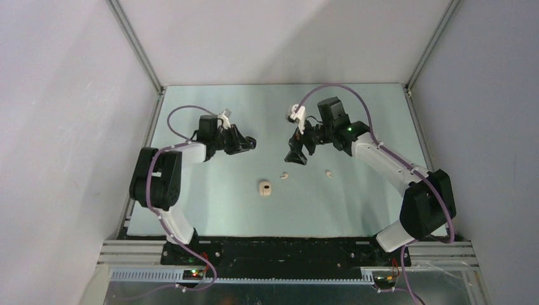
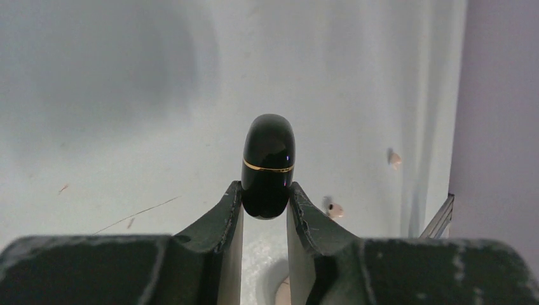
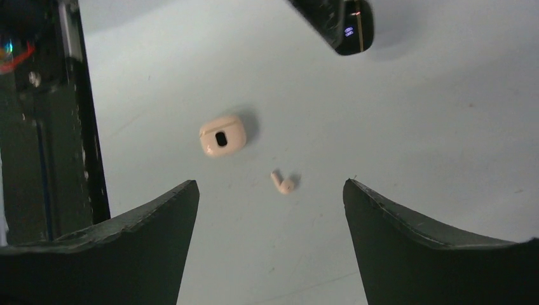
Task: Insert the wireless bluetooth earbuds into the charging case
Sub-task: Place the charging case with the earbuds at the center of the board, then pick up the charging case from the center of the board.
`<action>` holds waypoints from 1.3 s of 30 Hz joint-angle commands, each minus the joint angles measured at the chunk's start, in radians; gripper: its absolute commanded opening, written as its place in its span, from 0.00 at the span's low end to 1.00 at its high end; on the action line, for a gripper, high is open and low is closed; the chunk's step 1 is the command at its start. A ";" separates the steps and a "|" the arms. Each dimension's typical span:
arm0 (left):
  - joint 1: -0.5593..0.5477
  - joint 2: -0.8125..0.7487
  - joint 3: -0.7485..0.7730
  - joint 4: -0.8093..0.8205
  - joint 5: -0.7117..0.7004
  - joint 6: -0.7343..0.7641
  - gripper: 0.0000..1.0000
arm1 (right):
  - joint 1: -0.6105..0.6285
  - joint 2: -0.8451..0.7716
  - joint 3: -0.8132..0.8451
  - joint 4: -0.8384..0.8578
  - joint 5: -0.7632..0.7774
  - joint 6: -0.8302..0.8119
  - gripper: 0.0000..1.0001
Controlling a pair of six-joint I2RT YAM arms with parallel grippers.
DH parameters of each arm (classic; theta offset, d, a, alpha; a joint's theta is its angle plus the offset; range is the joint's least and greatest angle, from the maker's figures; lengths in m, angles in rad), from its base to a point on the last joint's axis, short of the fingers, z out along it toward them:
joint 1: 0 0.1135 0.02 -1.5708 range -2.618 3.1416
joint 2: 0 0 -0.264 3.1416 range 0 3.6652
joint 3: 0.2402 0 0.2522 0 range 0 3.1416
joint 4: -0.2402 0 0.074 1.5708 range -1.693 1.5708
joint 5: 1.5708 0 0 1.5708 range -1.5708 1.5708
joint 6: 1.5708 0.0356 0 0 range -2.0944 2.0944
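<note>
My left gripper (image 2: 266,190) is shut on a closed black charging case (image 2: 268,159) with a thin gold seam and holds it above the table; in the top view this gripper (image 1: 246,144) is left of centre. The black case also shows at the top of the right wrist view (image 3: 348,22). A closed cream charging case (image 1: 265,189) lies on the table, also in the right wrist view (image 3: 222,135). Two cream earbuds (image 1: 285,175) (image 1: 328,173) lie loose to its right. My right gripper (image 1: 297,155) is open and empty above one earbud (image 3: 283,183). No black earbuds show.
The pale green table (image 1: 210,210) is closed in by grey walls with metal frame posts (image 1: 136,47). The black base rail (image 1: 286,251) runs along the near edge. The cream earbuds also show in the left wrist view (image 2: 335,210) (image 2: 395,159).
</note>
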 commanded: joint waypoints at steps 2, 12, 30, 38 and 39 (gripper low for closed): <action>0.010 0.057 0.051 -0.135 -0.106 -0.044 0.25 | 0.020 0.013 -0.019 -0.163 -0.096 -0.249 0.83; 0.024 0.027 0.027 -0.281 -0.303 -0.016 0.78 | 0.124 0.172 0.041 -0.207 -0.059 -0.705 0.80; 0.195 -0.680 0.057 -0.676 -0.464 0.209 1.00 | 0.262 0.537 0.251 -0.319 0.055 -1.130 0.75; 0.246 -0.734 0.026 -0.677 -0.419 0.196 1.00 | 0.317 0.578 0.280 -0.343 0.038 -1.156 0.74; 0.253 -0.735 0.025 -0.676 -0.409 0.186 1.00 | 0.323 0.584 0.291 -0.346 0.032 -1.144 0.74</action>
